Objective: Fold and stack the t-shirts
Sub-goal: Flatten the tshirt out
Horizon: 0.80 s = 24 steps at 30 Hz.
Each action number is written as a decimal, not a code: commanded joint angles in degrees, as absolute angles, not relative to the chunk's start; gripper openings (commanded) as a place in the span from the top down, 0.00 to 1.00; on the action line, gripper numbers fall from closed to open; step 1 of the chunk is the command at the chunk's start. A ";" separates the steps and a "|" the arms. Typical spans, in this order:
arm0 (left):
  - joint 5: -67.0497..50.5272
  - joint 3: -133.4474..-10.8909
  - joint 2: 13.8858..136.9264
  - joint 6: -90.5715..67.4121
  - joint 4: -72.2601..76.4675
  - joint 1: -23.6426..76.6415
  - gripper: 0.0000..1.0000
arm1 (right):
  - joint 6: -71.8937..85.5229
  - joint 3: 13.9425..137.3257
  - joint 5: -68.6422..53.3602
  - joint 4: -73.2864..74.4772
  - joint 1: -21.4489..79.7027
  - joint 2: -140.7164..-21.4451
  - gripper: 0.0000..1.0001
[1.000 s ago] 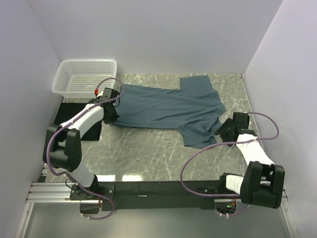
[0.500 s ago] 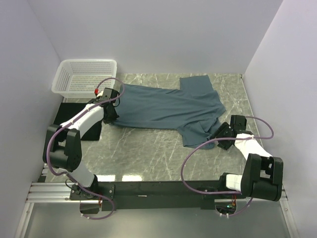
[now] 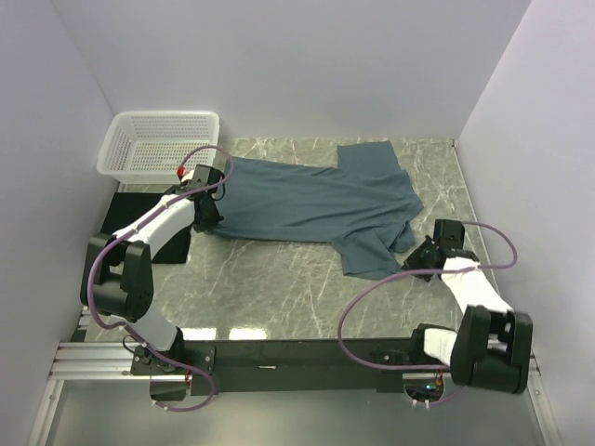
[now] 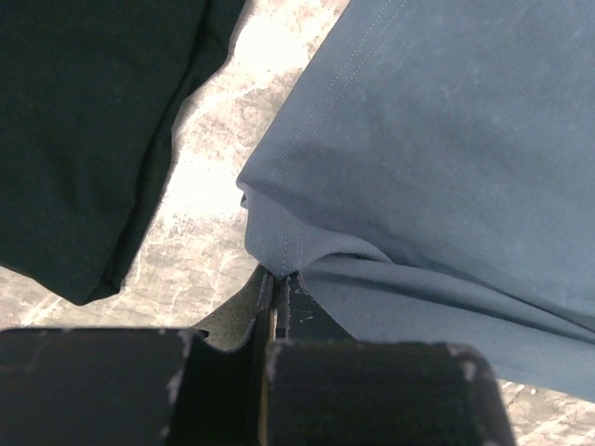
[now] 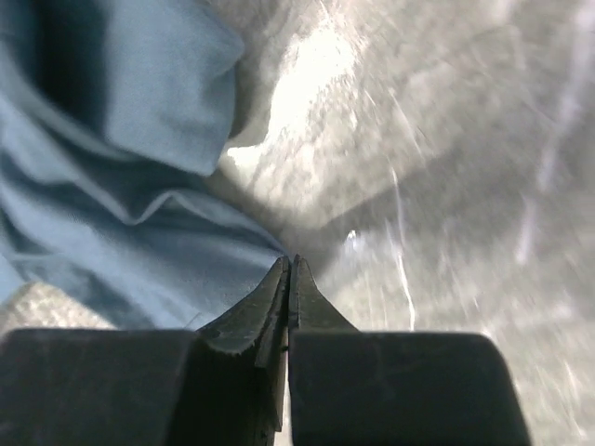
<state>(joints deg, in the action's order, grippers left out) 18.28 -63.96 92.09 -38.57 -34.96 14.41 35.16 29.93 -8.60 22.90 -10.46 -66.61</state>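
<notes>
The slate-blue t-shirt [image 3: 311,200] lies spread across the marble table, its right side rumpled. My left gripper [image 3: 210,216] is at the shirt's near left corner, shut on the stitched hem [image 4: 284,260], which puckers above the closed tips [image 4: 284,276]. The black t-shirt [image 3: 125,218] lies folded at the left, partly under the left arm, and shows in the left wrist view [image 4: 84,130]. My right gripper [image 3: 416,255] is low at the shirt's near right edge. Its jaws [image 5: 290,263] are pressed together where the blue cloth [image 5: 139,251] runs into the tips.
A white lattice basket [image 3: 158,139] stands at the back left corner. White walls close in the table on the left, back and right. Bare marble [image 3: 279,279] lies in front of the shirt. Purple cables loop from both arms.
The right gripper slid nearer and lower along the shirt's right edge, and its jaws went from open to shut there. The left arm and its grip are unchanged.
</notes>
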 commanded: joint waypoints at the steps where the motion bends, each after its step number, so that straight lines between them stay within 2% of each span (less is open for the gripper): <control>1: 21.09 -64.25 91.85 -37.62 -35.59 14.06 0.99 | 36.29 33.48 -3.45 29.95 -10.20 -57.33 1.00; 6: 21.01 -64.25 92.02 -37.27 -36.21 13.97 0.99 | 38.49 33.32 -3.24 41.91 -10.28 -40.55 1.00; 10: 21.01 -63.81 91.50 -37.09 -36.74 14.06 0.99 | 41.47 32.78 -8.87 49.99 -8.62 -35.60 1.00; 12: 21.27 -63.46 91.15 -37.09 -36.74 13.97 0.99 | 41.92 33.13 -8.80 53.86 -7.65 -32.71 0.91; 13: 21.27 -63.46 91.06 -37.09 -36.74 14.06 0.99 | 41.66 33.22 -8.62 54.92 -6.78 -31.56 0.76; 15: 21.53 -63.37 91.14 -37.09 -36.91 13.97 0.99 | 41.22 35.05 -7.21 58.09 -6.24 -28.15 0.56; 17: 21.45 -63.37 91.06 -37.00 -36.91 14.06 0.99 | 38.94 36.99 -6.59 57.93 -5.36 -25.94 0.43; 18: 21.27 -63.37 90.97 -37.09 -36.74 13.98 0.99 | 37.89 38.57 -6.33 57.48 -5.27 -25.14 0.31; 22: 20.65 -63.46 90.79 -36.83 -36.47 13.97 0.99 | 32.01 39.03 -9.57 54.50 -3.00 -28.64 0.30; 24: 20.92 -63.37 90.70 -36.91 -36.48 13.97 0.99 | 32.08 38.67 -10.46 51.25 2.35 -32.32 0.32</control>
